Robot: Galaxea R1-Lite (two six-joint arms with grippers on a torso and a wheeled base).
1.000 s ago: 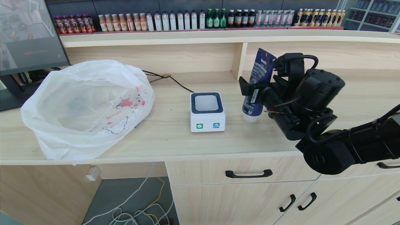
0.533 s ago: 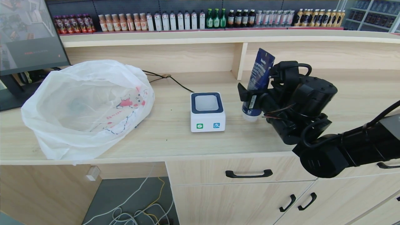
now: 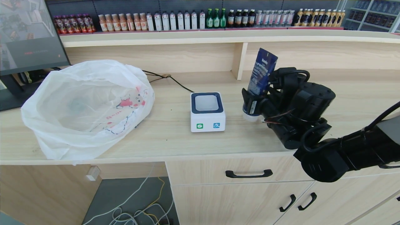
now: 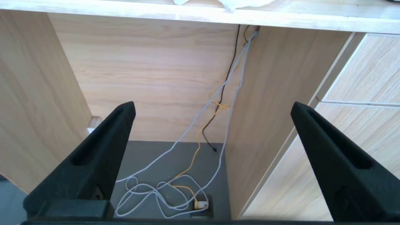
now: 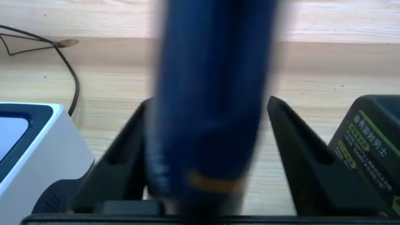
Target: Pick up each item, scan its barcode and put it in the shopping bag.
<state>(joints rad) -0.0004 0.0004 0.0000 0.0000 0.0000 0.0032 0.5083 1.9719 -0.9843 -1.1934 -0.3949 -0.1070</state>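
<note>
Right of the middle in the head view: a blue tube [image 3: 262,68], standing up with its white cap down, low between the closing fingers of the right gripper [image 3: 252,104], not yet gripped. Just left of it on the wooden counter [image 3: 168,140], a white scanner [image 3: 207,111]. Far left, a white shopping bag [image 3: 87,106], mouth open. Down by the gap below the counter, the left gripper [image 4: 212,109], fingers spread wide, with loose cables [image 4: 181,187] on the floor beyond.

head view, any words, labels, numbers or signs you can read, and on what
blue tube: white print, too blurred to read
scanner: two small icons, one green, one blue, no words
shopping bag: red and blue print, unreadable
monitor: small red text, too small to read
</note>
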